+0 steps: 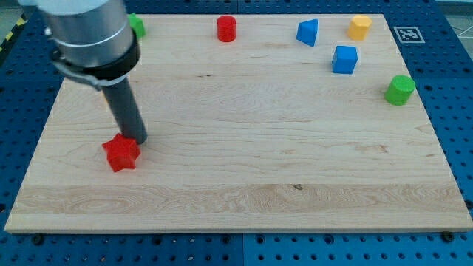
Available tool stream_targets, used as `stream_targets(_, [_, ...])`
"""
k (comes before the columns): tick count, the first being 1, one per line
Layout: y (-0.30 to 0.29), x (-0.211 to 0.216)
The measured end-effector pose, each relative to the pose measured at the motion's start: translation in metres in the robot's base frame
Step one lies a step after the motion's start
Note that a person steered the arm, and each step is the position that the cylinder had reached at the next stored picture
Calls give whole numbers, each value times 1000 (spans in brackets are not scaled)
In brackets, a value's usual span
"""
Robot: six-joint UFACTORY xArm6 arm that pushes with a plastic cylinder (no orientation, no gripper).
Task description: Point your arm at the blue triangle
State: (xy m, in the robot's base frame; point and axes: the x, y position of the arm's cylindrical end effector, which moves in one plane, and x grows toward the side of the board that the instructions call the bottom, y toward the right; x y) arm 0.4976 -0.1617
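Near the board's left edge, the tip point(137, 139) rests against the upper right of the red star point(121, 154); a bare rod, it grips nothing. At the top edge, right of centre, sits the blue triangle point(308, 32), well apart. The approach seems barely begun; next comes a small shift of the tip to the right of the star.
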Motion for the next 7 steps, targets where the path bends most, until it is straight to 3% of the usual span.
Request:
stream_targets(2, [-2,34])
stream_targets(7, [55,21])
